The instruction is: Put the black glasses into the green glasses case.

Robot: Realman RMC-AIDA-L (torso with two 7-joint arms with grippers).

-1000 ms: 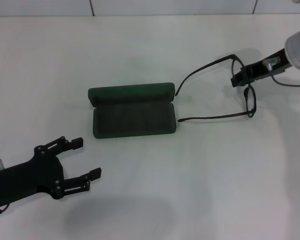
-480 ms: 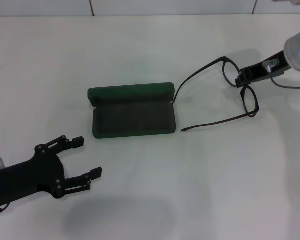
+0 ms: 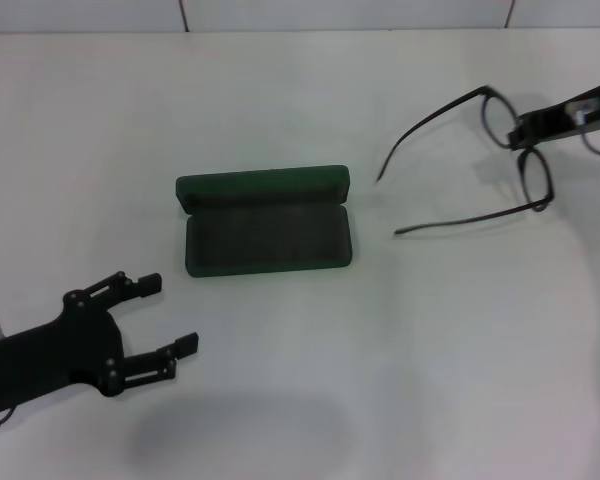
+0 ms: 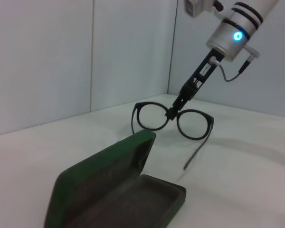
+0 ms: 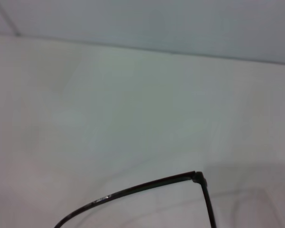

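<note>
The right hand [image 3: 528, 128] pinches the black glasses [image 3: 500, 150] by the bridge, up in the air near the table's far right edge. The green glasses case [image 3: 265, 220] lies open mid-table. Next, carry them over and lower them in. The left hand [image 3: 145, 335] waits, wide open.

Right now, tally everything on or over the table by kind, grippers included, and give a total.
Glasses: 1, the black glasses, held up by the right gripper.
Cases: 1, the green glasses case, open.
Grippers: 2, counting the left gripper, open.
Total: 4.
</note>
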